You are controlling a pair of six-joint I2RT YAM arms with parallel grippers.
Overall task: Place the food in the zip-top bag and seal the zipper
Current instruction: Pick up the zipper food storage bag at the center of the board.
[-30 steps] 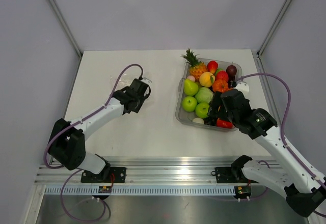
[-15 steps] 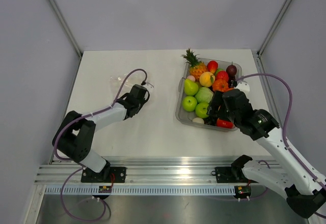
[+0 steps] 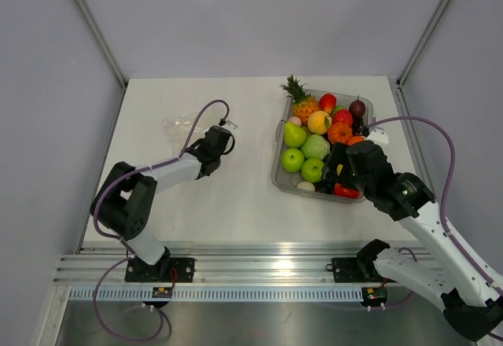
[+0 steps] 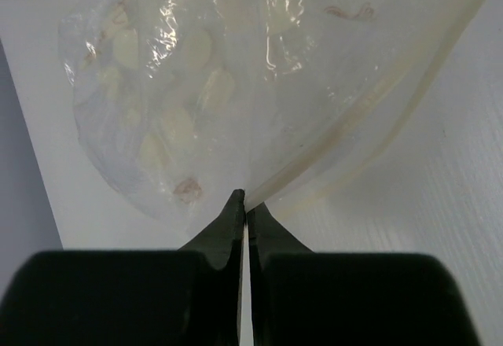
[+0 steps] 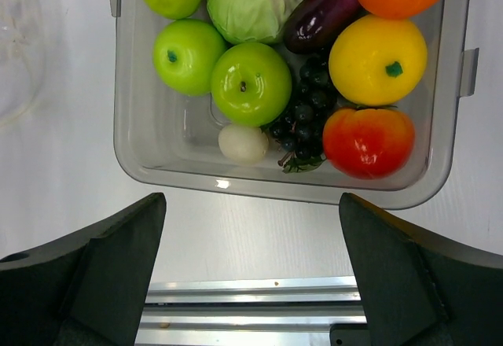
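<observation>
zip-top bag [image 4: 236, 86] on white table [image 3: 236, 204]; grey walls [image 3: 47, 86]; metal rail [image 3: 259, 269]

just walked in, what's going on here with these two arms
Two robot arms are bagging toy food. The left end effector is shut on the edge of a clear, crinkly plastic zip-top bag lying on the white table. The right end effector hangs open over the near end of a rigid clear rectangular tray, holding nothing. The glossy toy fruits and vegetables all sit in the tray; none is in the bag yet.
</observation>
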